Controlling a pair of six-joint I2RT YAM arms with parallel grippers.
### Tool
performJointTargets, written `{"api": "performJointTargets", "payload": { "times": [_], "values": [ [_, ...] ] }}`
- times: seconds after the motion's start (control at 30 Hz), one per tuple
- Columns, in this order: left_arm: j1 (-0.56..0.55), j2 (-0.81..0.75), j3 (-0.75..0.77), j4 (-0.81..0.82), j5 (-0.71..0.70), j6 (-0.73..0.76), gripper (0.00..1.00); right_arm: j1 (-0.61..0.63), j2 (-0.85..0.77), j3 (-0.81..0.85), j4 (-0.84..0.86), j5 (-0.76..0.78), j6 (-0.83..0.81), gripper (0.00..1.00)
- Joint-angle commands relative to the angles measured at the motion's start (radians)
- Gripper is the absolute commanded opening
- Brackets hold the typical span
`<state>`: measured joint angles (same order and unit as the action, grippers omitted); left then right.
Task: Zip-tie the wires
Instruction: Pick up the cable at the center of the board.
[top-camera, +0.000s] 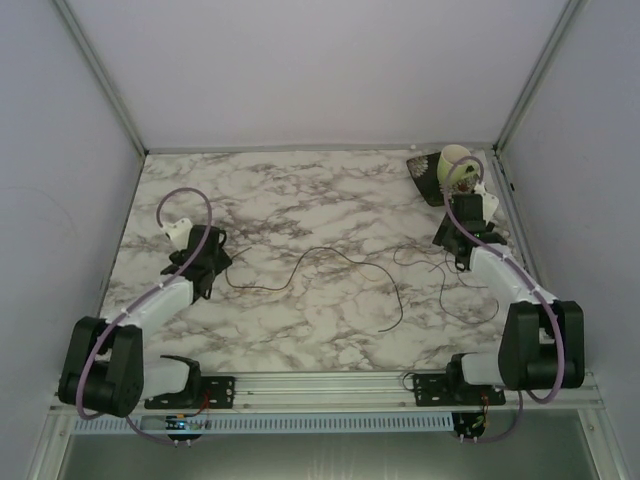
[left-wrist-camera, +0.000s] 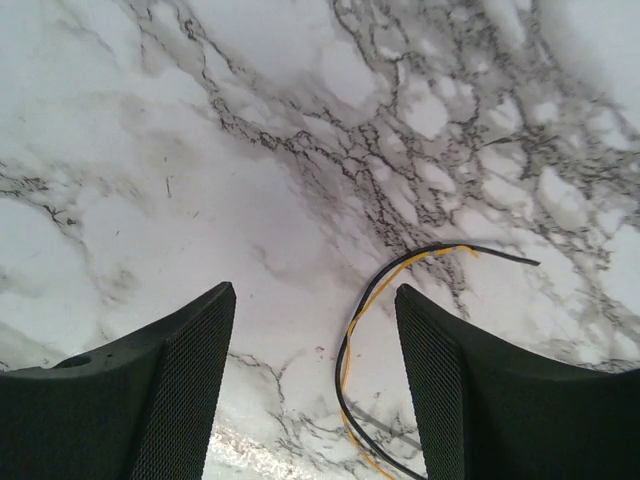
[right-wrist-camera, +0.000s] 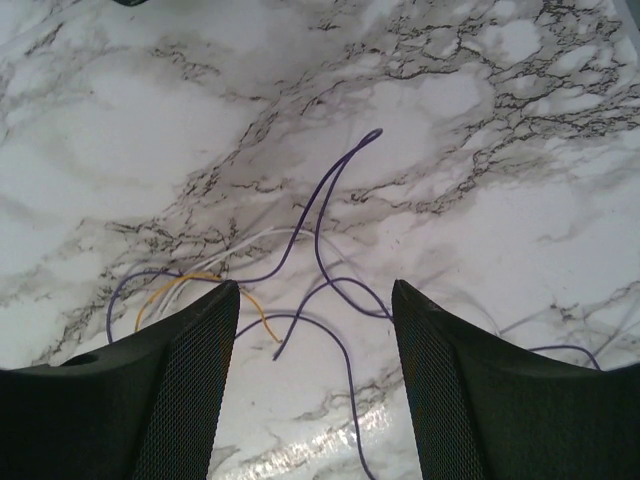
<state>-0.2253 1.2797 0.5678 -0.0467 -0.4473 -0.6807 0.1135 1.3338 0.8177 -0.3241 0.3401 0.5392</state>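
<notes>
The worktop (top-camera: 300, 190) is veined in dark lines much like the wires. A vein can be mistaken for a strand, and a grasp can then be closed on bare marble.

The left gripper (left-wrist-camera: 315, 300) is held low over the left part of the worktop, jaws apart, nothing clamped. The right gripper (right-wrist-camera: 315, 295) is held near the right edge, jaws likewise apart and empty. The strands lie flat on the surface. If either gripper is closed without being lowered fully, the fingers are likely to be shut above them.

A dark holder (top-camera: 428, 183) stands in the far right corner. Its contents cannot be identified, and no zip tie is seen in any view.

The wires (top-camera: 330, 257) are spread loosely across the middle of the worktop, from just beside the left gripper to loops near the right edge. They are not gathered, so a tie applied to them as they lie would probably catch only some.

A black-and-yellow pair (left-wrist-camera: 350, 340) lies between the left fingers, close to one of them. It may be pushed aside by an off-centre closure. Purple strands (right-wrist-camera: 320, 220) are crossed ahead of the right fingers, and the whole tangle may be dragged if one is lifted.
</notes>
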Motion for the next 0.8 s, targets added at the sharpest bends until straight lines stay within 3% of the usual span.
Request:
{"api": "performJointTargets", "payload": {
  "times": [0.0,0.13,0.27,0.33,0.43,0.5,0.77],
  "values": [
    [0.003,-0.090,0.039,-0.066,0.019,0.018,0.68,-0.050,0.041,0.001,0.125,-0.071,0.012,0.62],
    [0.004,-0.175,0.067,-0.075,0.052,0.036,0.70,-0.076,0.102,0.020,0.163,-0.092,0.003,0.61],
    [0.004,-0.269,0.106,-0.061,0.110,0.099,0.70,-0.095,0.161,0.036,0.214,-0.136,-0.001,0.52],
    [0.003,-0.314,0.130,-0.049,0.147,0.152,0.69,-0.096,0.180,0.049,0.218,-0.141,-0.007,0.40],
    [0.004,-0.359,0.195,-0.036,0.250,0.231,0.67,-0.094,0.160,0.049,0.217,-0.132,-0.021,0.10],
    [0.004,-0.360,0.255,-0.057,0.336,0.272,0.67,-0.086,0.123,0.039,0.209,-0.105,-0.042,0.00],
    [-0.006,-0.271,0.472,-0.111,0.632,0.287,0.67,-0.016,-0.102,0.037,0.110,0.006,-0.187,0.00]
  ]
}}
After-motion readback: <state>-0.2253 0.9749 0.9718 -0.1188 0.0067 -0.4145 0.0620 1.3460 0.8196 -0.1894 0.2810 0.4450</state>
